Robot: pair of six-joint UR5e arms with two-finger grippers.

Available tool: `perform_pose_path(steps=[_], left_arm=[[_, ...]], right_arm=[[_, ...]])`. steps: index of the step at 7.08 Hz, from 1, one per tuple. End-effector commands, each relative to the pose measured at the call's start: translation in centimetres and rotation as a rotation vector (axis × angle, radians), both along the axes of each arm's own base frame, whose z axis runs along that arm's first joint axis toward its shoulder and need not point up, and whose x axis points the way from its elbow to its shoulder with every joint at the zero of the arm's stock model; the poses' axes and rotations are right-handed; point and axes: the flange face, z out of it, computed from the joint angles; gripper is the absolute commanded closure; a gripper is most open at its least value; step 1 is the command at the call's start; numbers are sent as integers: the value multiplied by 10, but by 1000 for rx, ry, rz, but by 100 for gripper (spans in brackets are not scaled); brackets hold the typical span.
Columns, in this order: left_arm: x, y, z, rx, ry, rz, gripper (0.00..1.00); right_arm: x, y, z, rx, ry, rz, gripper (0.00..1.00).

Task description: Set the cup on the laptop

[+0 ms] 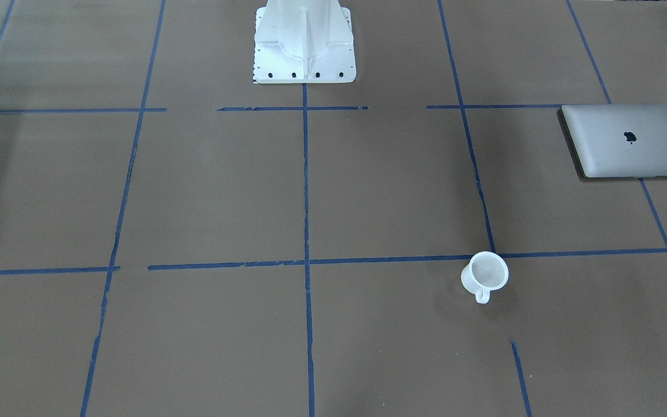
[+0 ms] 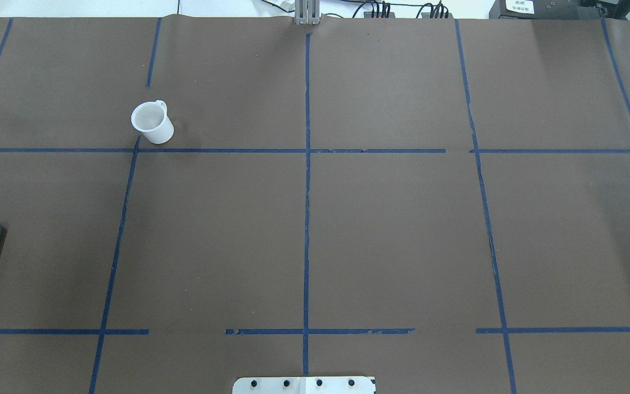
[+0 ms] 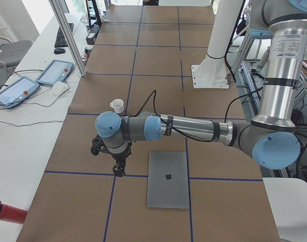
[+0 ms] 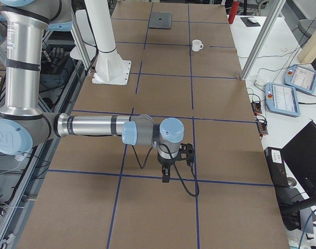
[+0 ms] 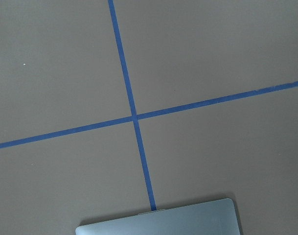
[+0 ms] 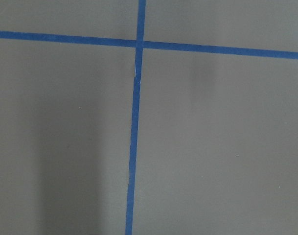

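Note:
The small white cup (image 1: 484, 273) stands upright on the brown table, handle toward the operators' side; it also shows in the overhead view (image 2: 151, 123) and the left side view (image 3: 117, 105). The closed silver-grey laptop (image 1: 629, 141) lies flat at the table's left end (image 3: 168, 179), apart from the cup; its edge shows in the left wrist view (image 5: 158, 224). My left gripper (image 3: 118, 169) hangs above the table beside the laptop, on the operators' side of it. My right gripper (image 4: 165, 176) hangs over the table's right end, far from both. I cannot tell whether either is open or shut.
The brown table cover is marked by blue tape lines (image 2: 307, 164). The white robot base (image 1: 304, 43) stands at the table's robot-side edge. Teach pendants (image 4: 287, 93) and cables lie beyond the table's far edge. A red object (image 3: 7, 214) lies off the left end.

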Motion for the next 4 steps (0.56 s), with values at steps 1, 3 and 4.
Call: perform_pose_path(steps=[1,3,4], left_arm=[[0,-1,1,-3,0,-1,0],[0,1,11,-21,-5,-4,0],[-1,3,4,-1,-7,-7,0]], right_arm=[[0,0,0,1,1,0,0],[0,0,0,0,0,0,0],[0,0,0,0,0,0,0]])
